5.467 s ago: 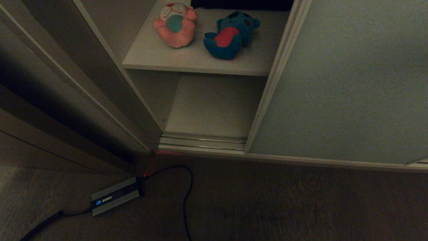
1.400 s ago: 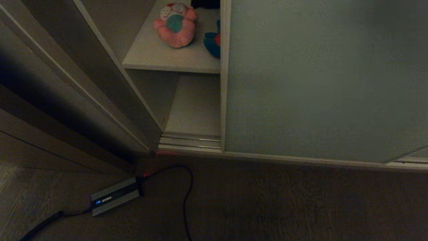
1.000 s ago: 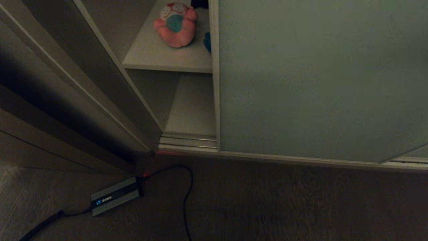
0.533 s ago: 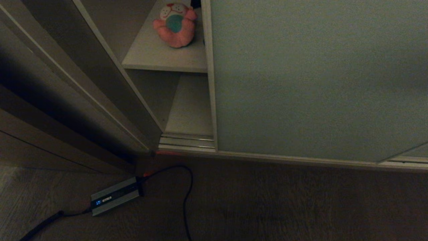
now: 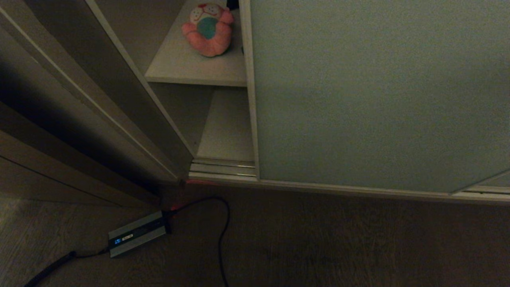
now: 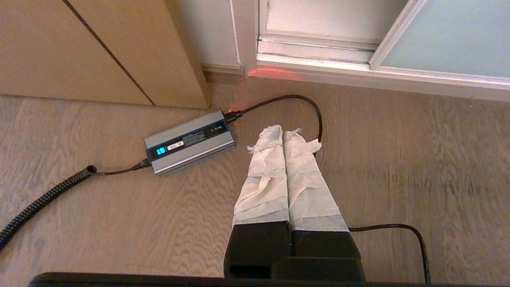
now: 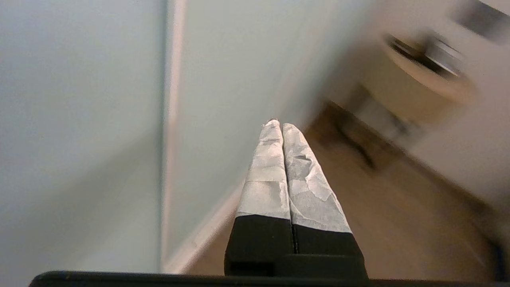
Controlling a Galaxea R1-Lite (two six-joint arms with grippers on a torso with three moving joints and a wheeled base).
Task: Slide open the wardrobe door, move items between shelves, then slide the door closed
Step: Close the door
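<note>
While the sliding wardrobe door (image 5: 374,91) hides most shelves, the pink plush toy (image 5: 208,28) lies far left on the upper shelf (image 5: 187,67); left gripper (image 6: 283,133) and right gripper (image 7: 277,125) both pressed together, empty.

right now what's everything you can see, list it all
sliding wardrobe door: one, pale grey-green with cream frame, covering most of the wardrobe opening, gap at its left
pink plush toy: one, pink, white face, teal belly, on the upper shelf
shelves: two, off-white, one above the other in the gap
floor track: one, ribbed metal, below the lower shelf
power box: one, grey, on the wood floor
cable: black, looping from the box
left gripper: shut, above the floor
right gripper: shut, near the door
</note>
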